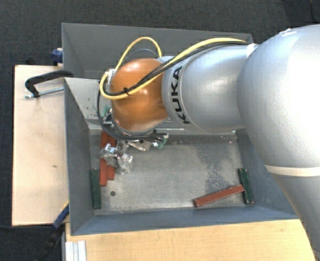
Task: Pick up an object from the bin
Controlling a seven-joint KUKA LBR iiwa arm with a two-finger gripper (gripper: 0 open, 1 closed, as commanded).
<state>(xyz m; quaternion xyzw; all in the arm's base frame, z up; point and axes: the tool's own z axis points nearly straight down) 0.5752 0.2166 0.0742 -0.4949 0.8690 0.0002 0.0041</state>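
My gripper [118, 157] hangs below the wrist at the bin's left side, low over the floor. Directly beside it, on its left, lies a small red block [105, 174], touching or nearly touching the metal of the gripper. Another red-orange piece [106, 140] shows just above it, partly hidden under the wrist. A dark green bar [95, 188] lies along the left wall, a little below and left of the gripper.
A long red bar [219, 196] lies near the front wall at the right, with a second green bar [245, 185] upright beside it against the right wall. The arm covers the back of the bin.
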